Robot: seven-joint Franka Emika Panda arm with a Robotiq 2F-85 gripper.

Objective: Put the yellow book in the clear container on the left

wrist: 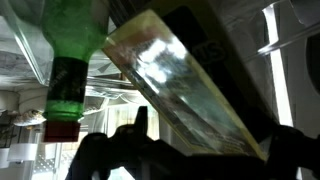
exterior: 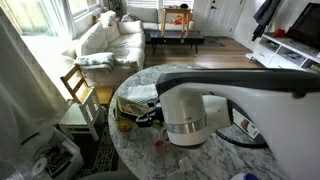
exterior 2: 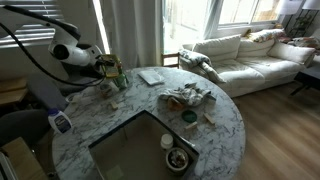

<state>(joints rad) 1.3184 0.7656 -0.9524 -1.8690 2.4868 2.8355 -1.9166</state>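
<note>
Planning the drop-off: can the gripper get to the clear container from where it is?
Probably yes: the container lies on the table with nothing on top. A green bottle stands close beside the gripper, so lift clear first.

White arm [exterior 2: 72,50], black cable [exterior 2: 35,14], dark end effector [wrist: 205,140]
</note>
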